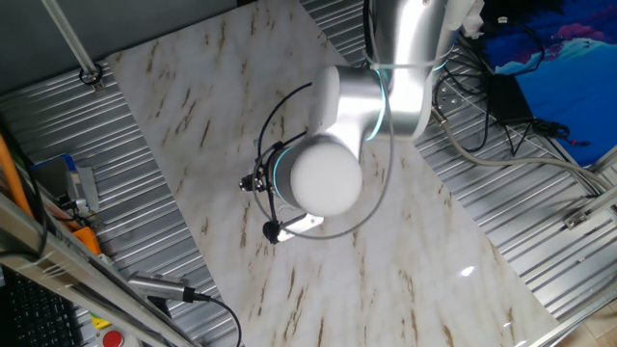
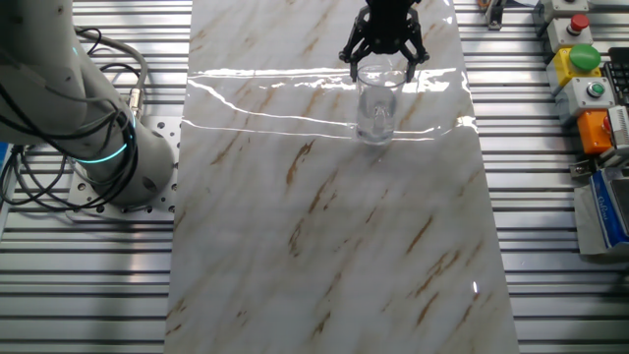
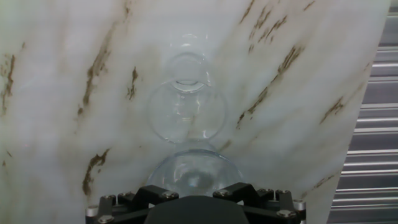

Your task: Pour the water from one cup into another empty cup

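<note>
My gripper hangs over the far end of the marble board. It is open, with its black fingers spread either side of the wide clear tumbler's rim and not touching it. In the hand view this cup fills the bottom, right above the hand's black body. Just beyond stands the smaller, narrower clear cup, upright and seen from above; in the other fixed view it overlaps the tumbler's front. Only faint glints show through the glass, so the water is not distinct. The arm hides both cups in one fixed view.
The marble board lies on ribbed metal. The robot base and cables sit at the left, and a button box at the right. The arm's big joint blocks the board's middle in one fixed view.
</note>
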Robot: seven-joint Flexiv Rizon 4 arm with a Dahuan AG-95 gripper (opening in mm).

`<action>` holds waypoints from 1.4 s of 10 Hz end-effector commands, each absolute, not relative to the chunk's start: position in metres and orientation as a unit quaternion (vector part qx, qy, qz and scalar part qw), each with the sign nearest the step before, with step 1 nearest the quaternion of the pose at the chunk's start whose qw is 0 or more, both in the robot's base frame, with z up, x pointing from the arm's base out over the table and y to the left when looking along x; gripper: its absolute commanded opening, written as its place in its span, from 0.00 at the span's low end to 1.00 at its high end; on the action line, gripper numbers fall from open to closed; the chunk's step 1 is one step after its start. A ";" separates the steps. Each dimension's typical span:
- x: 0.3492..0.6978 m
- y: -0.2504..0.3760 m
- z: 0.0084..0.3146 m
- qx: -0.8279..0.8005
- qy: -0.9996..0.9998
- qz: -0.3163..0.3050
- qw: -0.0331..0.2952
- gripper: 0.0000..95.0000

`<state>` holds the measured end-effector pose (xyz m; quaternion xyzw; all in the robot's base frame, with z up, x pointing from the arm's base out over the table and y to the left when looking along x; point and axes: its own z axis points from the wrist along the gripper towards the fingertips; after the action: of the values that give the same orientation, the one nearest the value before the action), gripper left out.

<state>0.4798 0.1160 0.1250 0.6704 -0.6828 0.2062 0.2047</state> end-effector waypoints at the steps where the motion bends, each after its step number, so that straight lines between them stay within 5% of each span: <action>1: 0.481 0.117 0.125 0.663 -0.683 0.218 0.213 0.00; 14: 0.487 0.114 0.127 0.628 -0.686 0.273 0.246 0.00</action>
<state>0.4868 0.1141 0.1271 0.6285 -0.6861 0.2726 0.2450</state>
